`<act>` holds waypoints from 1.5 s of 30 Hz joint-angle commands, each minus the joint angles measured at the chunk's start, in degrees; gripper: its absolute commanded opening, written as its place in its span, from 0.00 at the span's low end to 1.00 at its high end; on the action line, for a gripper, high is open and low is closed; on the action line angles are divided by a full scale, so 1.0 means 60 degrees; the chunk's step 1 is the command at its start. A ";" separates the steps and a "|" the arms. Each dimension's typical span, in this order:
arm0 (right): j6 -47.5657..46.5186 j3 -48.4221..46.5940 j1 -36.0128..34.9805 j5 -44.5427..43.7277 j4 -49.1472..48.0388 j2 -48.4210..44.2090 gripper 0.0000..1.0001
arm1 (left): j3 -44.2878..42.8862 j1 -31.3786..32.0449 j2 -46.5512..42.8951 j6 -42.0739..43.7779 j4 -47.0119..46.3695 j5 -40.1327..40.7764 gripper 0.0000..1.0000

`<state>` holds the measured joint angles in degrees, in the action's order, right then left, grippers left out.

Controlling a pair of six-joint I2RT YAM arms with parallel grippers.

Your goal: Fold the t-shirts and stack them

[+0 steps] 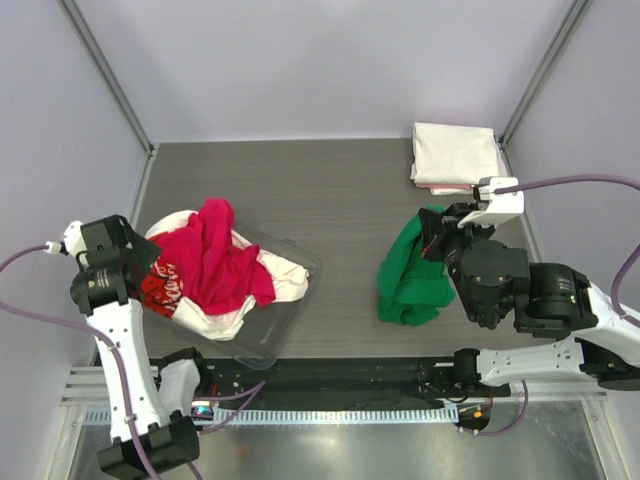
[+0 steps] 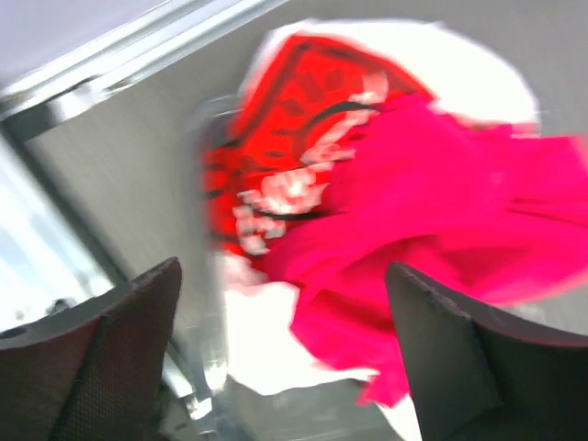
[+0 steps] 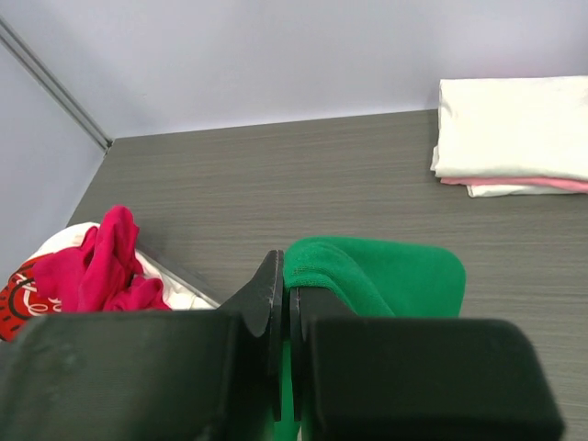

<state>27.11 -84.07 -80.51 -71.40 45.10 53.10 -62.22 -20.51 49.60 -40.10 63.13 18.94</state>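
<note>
Pinching a bunched fold of the green tee (image 3: pixel 386 276), the R gripper (image 3: pixel 283 276) has its jaws closed to a sliver on the cloth, well right of the clear bin (image 1: pixel 290 300). The rest of the tee sags in a heap.

L gripper (image 2: pixel 283 271) hangs wide w/ nothing in it over the bin's left rim, facing the pile inside: magenta tee (image 1: pixel 215 260) on top, red printed tee (image 1: pixel 160 290) and white tee (image 1: pixel 285 280) under it.

Far right beyond the bin sits the folded stack (image 1: pixel 455 155), cream over a pink edge.

Step in hand, prob.: getting the green one laid flat for folding. Next calls for dragging it onto bare tabletop right of the bin, w/ L going for the magenta tee in the bin.
</note>
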 commanded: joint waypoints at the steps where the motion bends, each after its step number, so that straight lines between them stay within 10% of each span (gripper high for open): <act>1: 0.0388 0.0081 -0.0029 -0.0142 -0.0339 -0.0120 0.01 | -0.0413 0.0194 -0.0444 0.0119 -0.0689 -0.2064 0.89; 3: 0.0403 0.0096 -0.0014 -0.0229 -0.0354 -0.0105 0.01 | -0.0310 0.0837 -0.0241 -0.0098 -0.1727 -0.3930 0.89; 7: 0.0491 0.0023 -0.0014 -0.0215 -0.0339 -0.0061 0.01 | -0.0893 0.5514 0.1990 -0.0261 -0.2524 -0.1973 0.94; 15: 0.1632 -0.0241 -0.0014 0.0136 0.0933 -0.0368 0.01 | -0.3424 0.7447 0.6813 -0.0362 -0.3053 -0.2673 0.96; 25: 0.2292 -0.0285 -0.0014 0.0195 0.1828 -0.0501 0.01 | -0.4030 0.7199 0.8781 -0.2090 -0.1880 -0.1237 0.93; 31: 0.2482 -0.0300 -0.0014 0.0254 0.2004 -0.0383 0.01 | -0.2496 0.6336 0.8945 -0.2910 -0.3107 -0.2832 0.36; 37: 0.2659 -0.0124 -0.0014 0.0254 0.2166 -0.0574 0.01 | -0.0590 0.4974 0.8521 -0.2780 -0.4091 -0.3624 0.02; 45: 0.2703 -0.0036 -0.0014 0.0166 0.2166 -0.0457 0.01 | 0.1066 0.1317 0.5873 -0.1655 -0.3770 -0.3435 0.00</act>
<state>40.97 -84.20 -80.51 -68.60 59.24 50.02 -60.27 -2.50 88.60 -57.82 32.95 -10.57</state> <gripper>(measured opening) 0.047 0.307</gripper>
